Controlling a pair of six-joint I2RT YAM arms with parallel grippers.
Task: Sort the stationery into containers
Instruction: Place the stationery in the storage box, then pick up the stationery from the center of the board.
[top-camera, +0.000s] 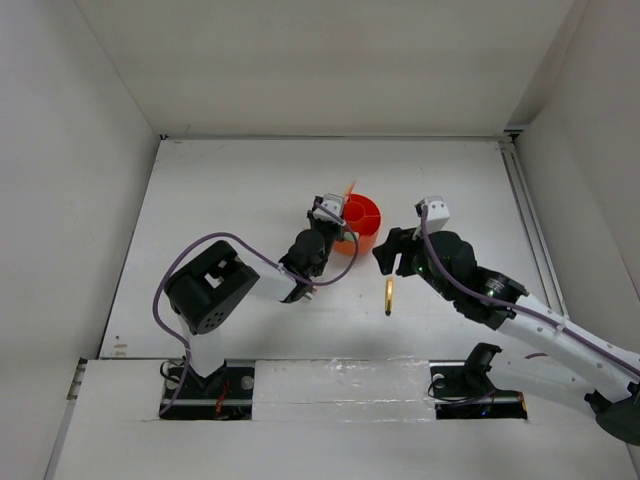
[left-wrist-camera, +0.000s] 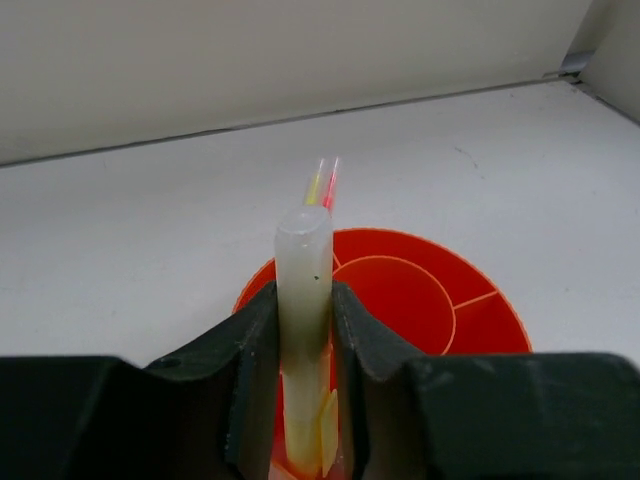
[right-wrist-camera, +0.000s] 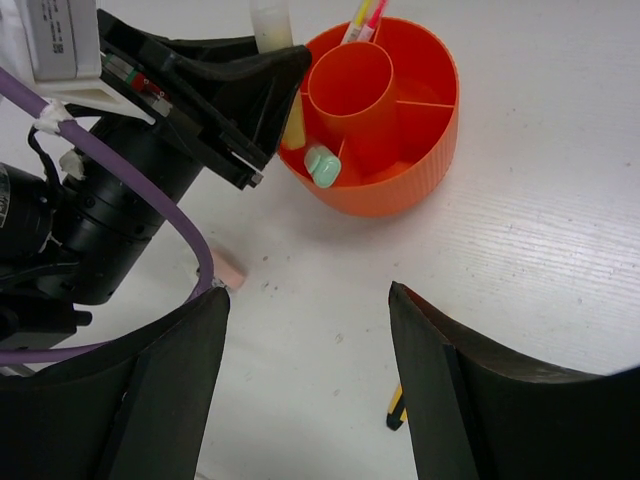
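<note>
The round orange organiser stands mid-table. My left gripper is shut on an upright pale yellow marker, whose lower end sits in a rim compartment. Thin pink and yellow pens lean in the far compartment, and a green marker stands in another. My right gripper hangs open and holds nothing, just right of the organiser. A gold pen lies on the table below it. A yellow and black tip shows by the right finger.
A small pale pink-tan block lies on the table under the left arm's purple cable. White walls enclose the table on three sides, with a rail along the right edge.
</note>
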